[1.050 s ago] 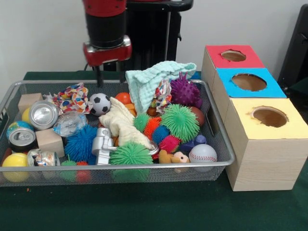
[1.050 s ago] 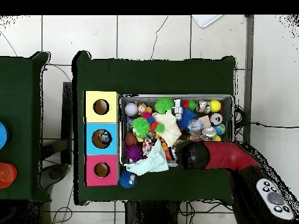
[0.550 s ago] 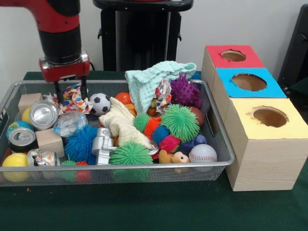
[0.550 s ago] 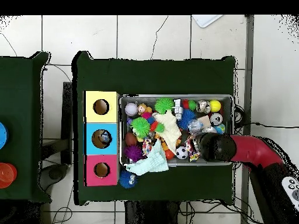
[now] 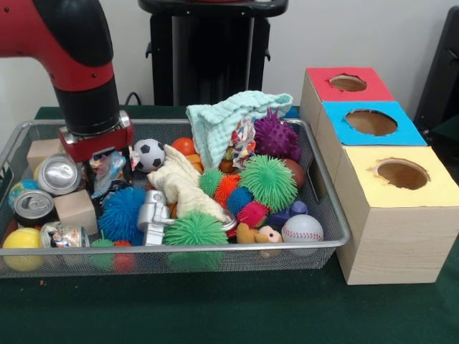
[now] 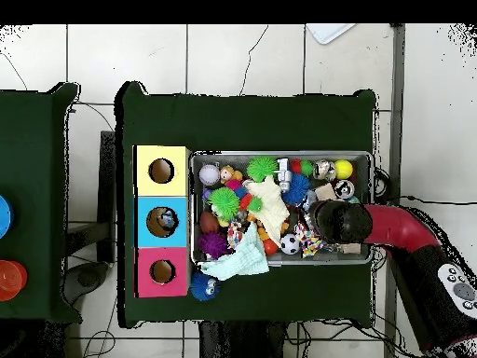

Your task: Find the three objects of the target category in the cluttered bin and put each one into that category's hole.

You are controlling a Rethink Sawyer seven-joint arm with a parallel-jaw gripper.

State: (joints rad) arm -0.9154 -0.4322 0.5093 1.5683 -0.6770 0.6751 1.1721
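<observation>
My hand (image 5: 102, 175) is down in the left part of the wire bin (image 5: 324, 188), which stands on the green worktop (image 5: 229, 308). My red wrist hides part of it. The fingers are apart, but I cannot tell whether they are closed on anything.

At the bin's far left lie a yellow ball (image 5: 21, 240) and, behind it, a wooden block (image 5: 41, 150). The three cans are all on this side. A silver can (image 5: 57, 174) lies tilted just left of my hand. A dark-topped can (image 5: 32, 206) sits in front of that one, and a crushed can (image 5: 63, 235) lies by the front wall. A second wooden block (image 5: 74, 209) sits between the cans and my hand.

A crumpled clear wrapper (image 5: 109, 166) shows right under my wrist, and a blue spiky ball (image 5: 120, 213) lies in front of it. To the right come a small soccer ball (image 5: 148, 154), a silver robot figure (image 5: 152, 215) and a cream cloth (image 5: 183, 186). A mint towel (image 5: 229, 115) is draped high at the back. Next to it sits a purple spiky ball (image 5: 276, 136), with a large green spiky ball (image 5: 267, 181) in front. A baseball (image 5: 302, 228) rests in the front right corner.

Beside the bin, well apart from my hand, stand a yellow box (image 5: 401, 215), a blue box (image 5: 369, 123) and a red box (image 5: 346, 84). Each has a round hole in its top.
</observation>
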